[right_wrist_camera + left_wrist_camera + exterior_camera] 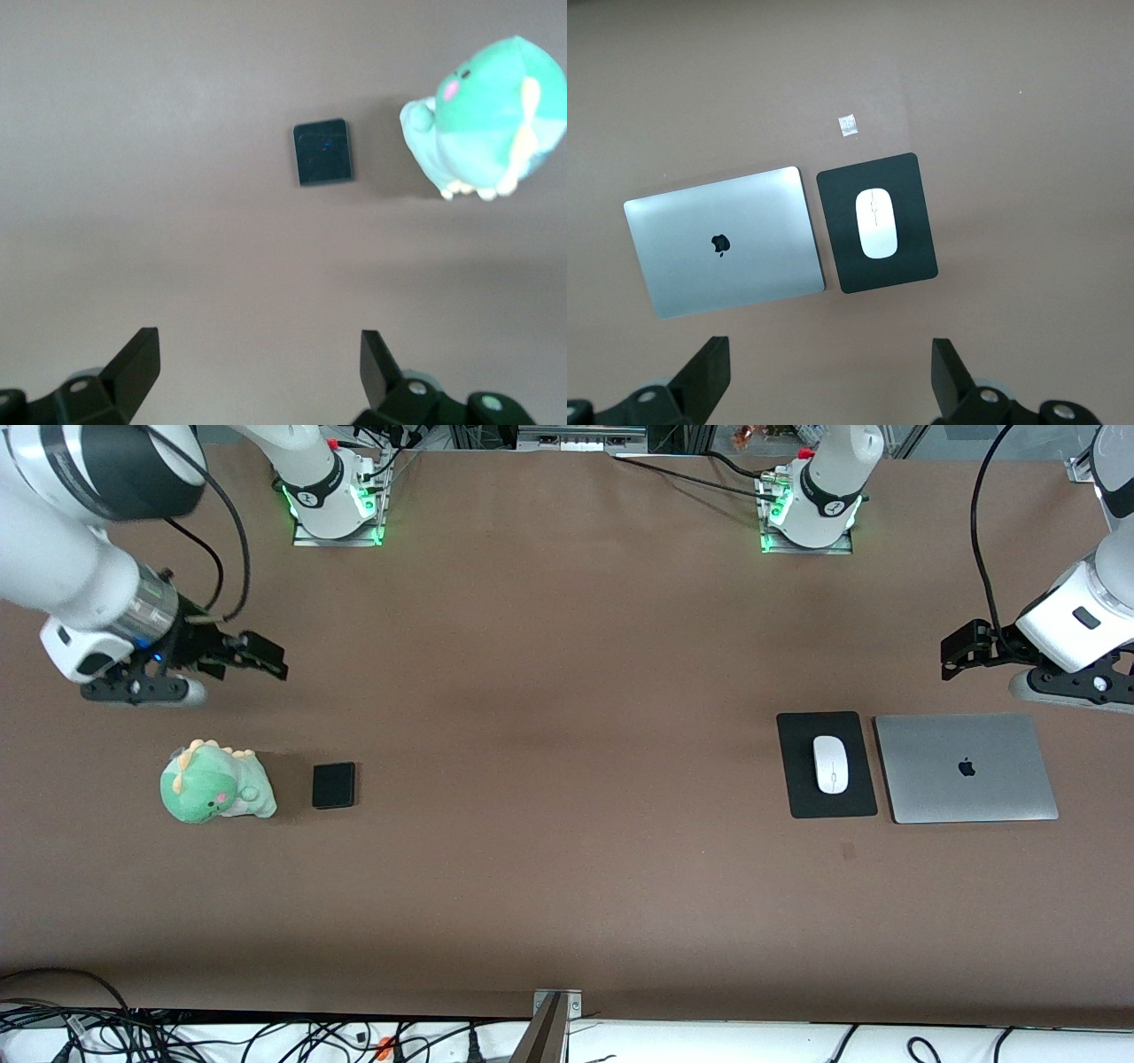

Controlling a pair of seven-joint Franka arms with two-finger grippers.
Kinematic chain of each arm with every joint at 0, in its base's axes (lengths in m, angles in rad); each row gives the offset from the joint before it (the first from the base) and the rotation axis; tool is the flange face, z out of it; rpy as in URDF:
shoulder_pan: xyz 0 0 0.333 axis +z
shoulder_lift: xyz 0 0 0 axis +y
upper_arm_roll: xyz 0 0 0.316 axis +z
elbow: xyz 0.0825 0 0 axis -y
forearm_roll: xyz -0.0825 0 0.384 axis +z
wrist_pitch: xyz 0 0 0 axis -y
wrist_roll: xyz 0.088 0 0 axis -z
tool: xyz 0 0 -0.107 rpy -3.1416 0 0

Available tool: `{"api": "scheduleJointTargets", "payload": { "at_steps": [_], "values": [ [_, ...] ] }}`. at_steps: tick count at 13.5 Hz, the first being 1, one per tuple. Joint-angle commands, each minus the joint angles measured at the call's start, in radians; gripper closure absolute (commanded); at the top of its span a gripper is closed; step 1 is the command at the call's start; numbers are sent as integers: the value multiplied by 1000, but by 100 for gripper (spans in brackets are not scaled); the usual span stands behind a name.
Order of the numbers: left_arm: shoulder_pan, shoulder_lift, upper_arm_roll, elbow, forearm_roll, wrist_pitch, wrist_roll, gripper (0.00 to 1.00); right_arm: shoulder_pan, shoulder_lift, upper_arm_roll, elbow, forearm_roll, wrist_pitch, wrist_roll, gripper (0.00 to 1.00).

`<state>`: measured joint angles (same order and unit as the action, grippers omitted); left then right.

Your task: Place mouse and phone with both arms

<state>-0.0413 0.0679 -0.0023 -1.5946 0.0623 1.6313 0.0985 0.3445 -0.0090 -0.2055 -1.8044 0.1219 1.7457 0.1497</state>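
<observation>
Left gripper (pixel 961 654) hangs up in the air over bare tabletop (pixel 567 850) at the left arm's end, jaws spread wide, nothing in them. Left wrist view shows its two fingers (pixel 709 367) well apart, w/ the mouse (pixel 877 222) below them and apart from them, lying centred on a black mouse pad (pixel 917 261). Closed silver laptop (pixel 726 241) sits just beside the pad. A small tape scrap (pixel 848 125) lies on the tabletop near the pad.

Right gripper (pixel 257 657) is also raised, over the tabletop at the right arm's end, jaws wide, empty. Right wrist view: phone (pixel 323 151) lies flat on the tabletop out ahead of the fingers (pixel 137 363), not touched. Green plush dinosaur (pixel 483 124) stands just beside the phone.

Progress, judging by layout: neither item is held. Can't tell whether both still wait for pickup or already sit where they belong. If pickup is pending, each arm needs to descend and close on its item.
</observation>
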Motion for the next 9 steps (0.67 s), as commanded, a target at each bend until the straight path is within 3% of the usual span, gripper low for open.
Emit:
{"api": "scheduleJointTargets", "payload": {
  "at_steps": [1,4,7,9],
  "values": [
    [9,-8,11,13,-22,33,6,0,-2,-31,14,34,-46,-84,19,0],
    [11,-10,13,12,-24,30,-3,0,-15,-20,20,80,-57,-117,8,0],
    [17,-14,4,10,-24,27,-6,0,-166,-5,158,111,-65,-118,-9,0],
    [17,-14,2,9,-24,22,-6,0,-199,18,167,149,-65,-121,-38,0]
  ]
}}
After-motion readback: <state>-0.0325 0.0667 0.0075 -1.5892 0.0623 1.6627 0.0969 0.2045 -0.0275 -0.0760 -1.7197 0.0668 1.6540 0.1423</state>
